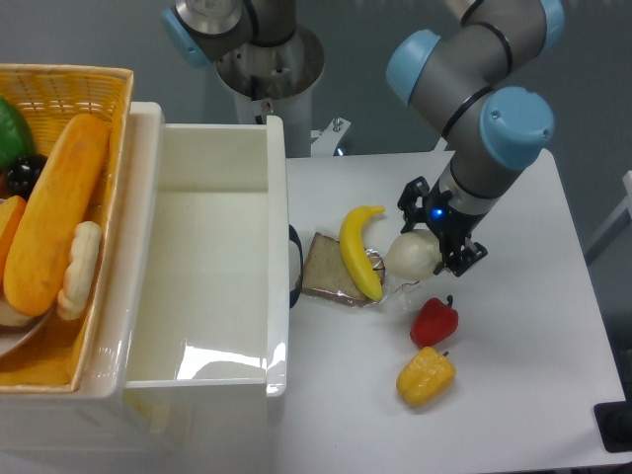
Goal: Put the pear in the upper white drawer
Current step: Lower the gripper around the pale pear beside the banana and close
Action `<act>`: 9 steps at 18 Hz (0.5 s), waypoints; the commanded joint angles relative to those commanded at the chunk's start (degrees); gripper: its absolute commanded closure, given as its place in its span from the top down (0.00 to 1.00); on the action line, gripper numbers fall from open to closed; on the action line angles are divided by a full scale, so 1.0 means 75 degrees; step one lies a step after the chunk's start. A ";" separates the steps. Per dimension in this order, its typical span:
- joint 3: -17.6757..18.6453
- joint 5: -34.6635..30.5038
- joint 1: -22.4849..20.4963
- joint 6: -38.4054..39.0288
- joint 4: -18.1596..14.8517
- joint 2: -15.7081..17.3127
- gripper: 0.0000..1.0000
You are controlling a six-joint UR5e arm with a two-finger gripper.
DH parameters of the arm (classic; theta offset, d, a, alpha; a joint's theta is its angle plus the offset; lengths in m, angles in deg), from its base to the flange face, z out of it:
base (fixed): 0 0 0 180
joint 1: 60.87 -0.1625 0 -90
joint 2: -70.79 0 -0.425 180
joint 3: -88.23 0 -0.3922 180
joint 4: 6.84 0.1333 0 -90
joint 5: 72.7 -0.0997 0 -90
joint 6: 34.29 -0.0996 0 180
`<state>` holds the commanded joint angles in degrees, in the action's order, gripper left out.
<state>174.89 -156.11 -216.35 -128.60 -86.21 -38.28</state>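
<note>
Gripper (pixel 434 242) is sitting high over the table, fingers straddling the pear (pixel 412 255), clamped on it. Pear is held in the gripper, up above the table (pixel 523 326); upper white drawer (pixel 212 286) is standing open, ready to receive.

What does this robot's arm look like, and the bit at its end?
The arm is made of silver-grey tubes with rounded joints capped in light blue. Its tool is small and black, with a little blue light glowing on it.
</note>
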 joint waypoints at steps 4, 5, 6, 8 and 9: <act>-0.0047 0.0012 0.0023 0.0105 0.0012 0.0023 0.44; -0.0035 0.0012 0.0035 0.0175 0.0000 0.0023 0.45; -0.0023 0.0012 0.0047 0.0350 0.0000 0.0012 0.44; -0.0047 0.0023 0.0070 0.0539 0.0023 0.0012 0.44; -0.0081 0.0012 0.0070 0.0562 0.0012 0.0012 0.44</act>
<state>174.27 -156.02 -215.82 -124.38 -86.12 -38.19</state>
